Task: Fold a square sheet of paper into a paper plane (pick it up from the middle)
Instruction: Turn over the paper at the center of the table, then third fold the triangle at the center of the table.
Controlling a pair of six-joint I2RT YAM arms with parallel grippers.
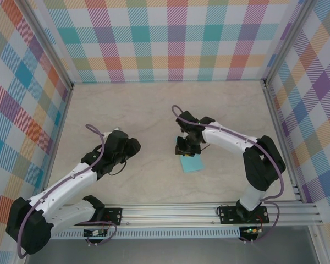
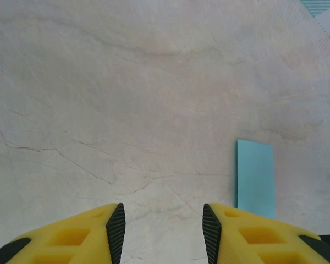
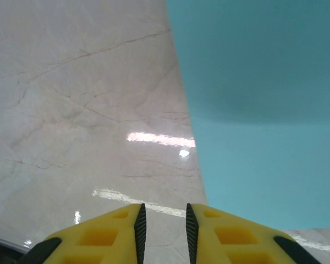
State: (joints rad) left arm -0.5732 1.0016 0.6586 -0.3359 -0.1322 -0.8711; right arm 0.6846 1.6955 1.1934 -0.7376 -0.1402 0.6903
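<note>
From above, the paper [image 1: 192, 163] is seen flat on the table [image 1: 143, 110], right of centre. It lies just on the near side of the right gripper [image 1: 186, 147], touching or almost touching it. The left gripper [image 1: 126, 146] is well apart from it, so the right arm is the nearer. The outline is a small light-teal rectangle, slightly tilted. The state of the jaws cannot be told here.

In the left wrist view, the left gripper [image 2: 162, 231] is seen with its jaws apart and nothing between them. The paper [image 2: 256, 179] lies ahead and to the right, off the line of the jaws. Its long axis runs away from the camera, and it looks smooth and narrow.

In the right wrist view, the right gripper [image 3: 163, 231] is seen with its jaws a narrow gap apart and bare table between. The paper [image 3: 264, 110] lies ahead and to the right, its left edge running away from just beside the right finger. A darker band crosses it; whether crease or shadow cannot be told.
</note>
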